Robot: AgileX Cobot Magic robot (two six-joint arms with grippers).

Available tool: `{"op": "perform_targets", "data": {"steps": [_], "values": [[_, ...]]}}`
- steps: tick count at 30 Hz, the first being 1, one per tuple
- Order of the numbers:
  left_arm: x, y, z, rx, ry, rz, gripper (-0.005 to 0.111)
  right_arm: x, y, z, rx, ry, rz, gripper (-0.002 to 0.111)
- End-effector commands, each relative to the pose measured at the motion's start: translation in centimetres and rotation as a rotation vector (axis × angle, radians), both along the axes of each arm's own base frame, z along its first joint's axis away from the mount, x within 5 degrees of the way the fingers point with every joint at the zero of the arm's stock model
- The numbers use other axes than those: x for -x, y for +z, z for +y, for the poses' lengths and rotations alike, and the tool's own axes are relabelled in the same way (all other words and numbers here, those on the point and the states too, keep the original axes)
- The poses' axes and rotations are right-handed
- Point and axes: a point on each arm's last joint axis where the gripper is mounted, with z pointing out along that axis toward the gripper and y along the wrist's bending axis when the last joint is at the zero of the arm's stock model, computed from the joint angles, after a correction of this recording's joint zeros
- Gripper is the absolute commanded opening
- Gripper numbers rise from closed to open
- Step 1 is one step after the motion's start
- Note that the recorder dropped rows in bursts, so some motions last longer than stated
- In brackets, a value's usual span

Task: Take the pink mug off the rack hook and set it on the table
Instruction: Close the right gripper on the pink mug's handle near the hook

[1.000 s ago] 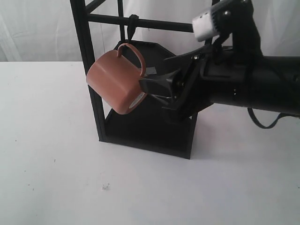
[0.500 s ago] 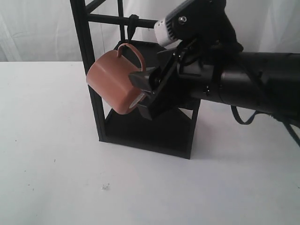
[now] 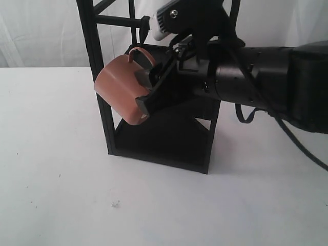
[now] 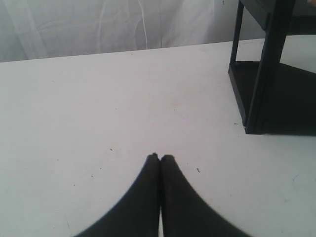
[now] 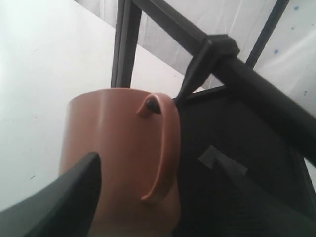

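Note:
The pink mug [image 3: 117, 88] hangs tilted by its handle from the rack hook [image 3: 144, 26] under the rack's [image 3: 95, 56] top bar. My right gripper [image 3: 144, 92] is open, one finger above and one below the mug's base end. In the right wrist view the mug [image 5: 118, 148] fills the gap, with the hook's tip [image 5: 152, 105] poking through the handle loop. One finger [image 5: 64, 197] lies beside the mug wall; whether it touches is unclear. My left gripper [image 4: 159, 157] is shut and empty over the table [image 4: 98, 98], away from the rack [image 4: 266, 64].
The rack's black trays sit behind and below the mug, one carrying a grey tape patch [image 5: 222, 160]. The thick crossbar [image 5: 256, 89] runs just over the handle. White table [image 3: 61, 179] spreads to the left and front of the rack.
My right arm has pushed leftward toward the rack, and its open fingers have gone from beside the mug to either side of its base end. The mug still hangs unmoved.

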Motion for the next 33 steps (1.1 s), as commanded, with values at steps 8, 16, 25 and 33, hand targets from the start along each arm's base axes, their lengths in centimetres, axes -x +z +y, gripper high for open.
{"op": "perform_targets", "data": {"steps": [8,16,25,33], "values": [[0.0,-0.1,0.0,-0.001,-0.003,-0.002,0.0,-0.7,-0.4,0.7,0.018,0.004,0.002,0.057],[0.0,-0.1,0.0,-0.001,-0.003,-0.002,0.0,-1.0,-0.1,0.9,0.01,0.004,-0.003,0.057],[0.0,-0.1,0.0,-0.001,-0.003,-0.002,0.0,-1.2,0.6,1.0,-0.023,-0.013,0.0,0.057],[0.0,-0.1,0.0,-0.001,-0.003,-0.002,0.0,-1.3,0.6,0.9,-0.046,-0.041,0.024,0.057]]}}
